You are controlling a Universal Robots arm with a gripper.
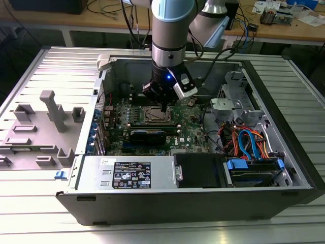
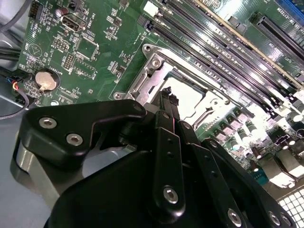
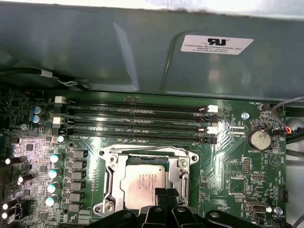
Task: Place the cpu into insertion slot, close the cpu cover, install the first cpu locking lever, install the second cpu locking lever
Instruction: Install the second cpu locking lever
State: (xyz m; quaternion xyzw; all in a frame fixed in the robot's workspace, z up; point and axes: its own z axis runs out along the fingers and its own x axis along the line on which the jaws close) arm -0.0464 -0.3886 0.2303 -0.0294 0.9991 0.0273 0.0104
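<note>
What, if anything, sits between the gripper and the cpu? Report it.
Nothing visible. The gripper hangs right over the cpu, which already lies in the insertion slot; the cpu cover frames it without hiding its top.

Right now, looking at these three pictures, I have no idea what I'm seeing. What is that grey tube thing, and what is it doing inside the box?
The grey tube is a robot arm. It reaches down into an open computer case lying on its side on a ribbed metal table. One picture is taken from a camera standing off the arm; the other two come from cameras riding near its wrist, looking down past the black gripper.

Inside the case lies the green motherboard. Its big square part with the silver rim is the insertion slot, and the dull silver cpu already sits in it. The long black strips beside it are memory slots.

The gripper's narrow tips hang right over the socket's edge. They pinch nothing.
</note>
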